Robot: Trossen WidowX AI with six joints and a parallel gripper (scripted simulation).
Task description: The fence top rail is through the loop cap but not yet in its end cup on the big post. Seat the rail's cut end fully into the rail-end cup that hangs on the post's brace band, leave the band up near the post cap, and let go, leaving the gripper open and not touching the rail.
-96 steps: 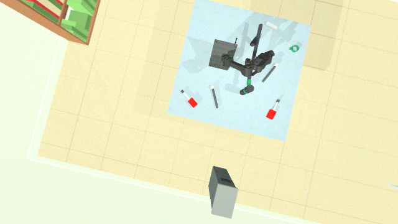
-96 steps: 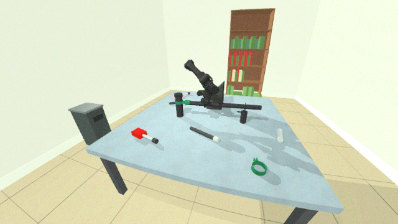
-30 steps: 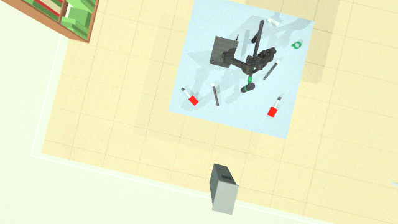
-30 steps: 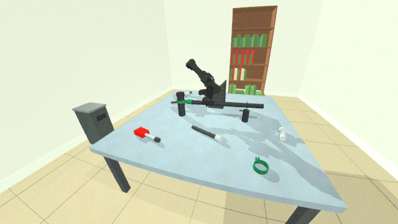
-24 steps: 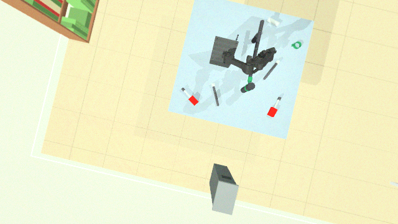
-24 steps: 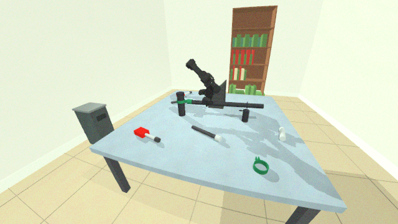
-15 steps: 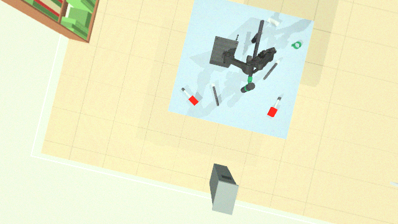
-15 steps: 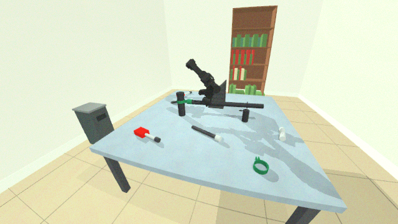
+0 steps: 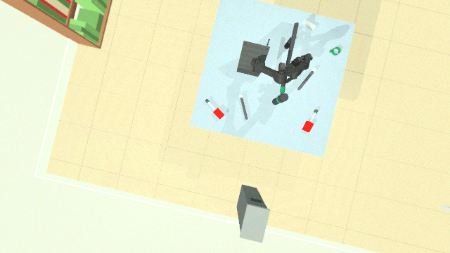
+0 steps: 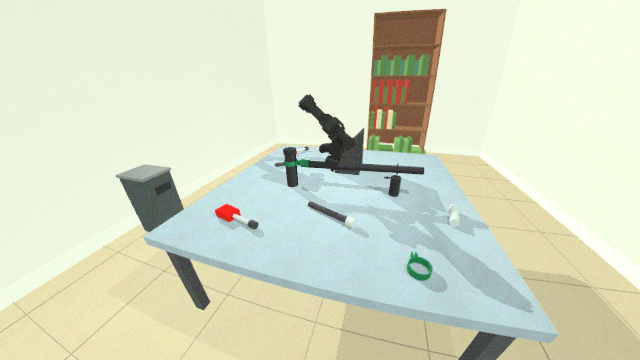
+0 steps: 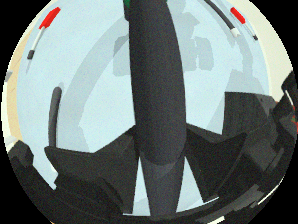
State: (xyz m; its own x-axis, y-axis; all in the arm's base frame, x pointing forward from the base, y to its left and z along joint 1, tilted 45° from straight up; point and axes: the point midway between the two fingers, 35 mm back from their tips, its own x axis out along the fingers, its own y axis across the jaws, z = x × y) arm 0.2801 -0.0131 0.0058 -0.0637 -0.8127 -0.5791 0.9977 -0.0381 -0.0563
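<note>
Fence rail (image 9: 292, 42) (image 10: 392, 168) (image 11: 157, 75) sits clamped in the pincer (image 9: 284, 70) (image 10: 331, 162) (image 11: 157, 127); from above, its six-o'clock end meets the green cup (image 9: 283, 90) (image 10: 303, 163), seating depth unclear.

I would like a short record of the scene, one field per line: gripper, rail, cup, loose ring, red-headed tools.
gripper: shut on the rail
rail: dark, raised above the table
cup: green, at the big post; full seating unclear
loose ring: green, on the table
red-headed tools: two, on the table
</note>
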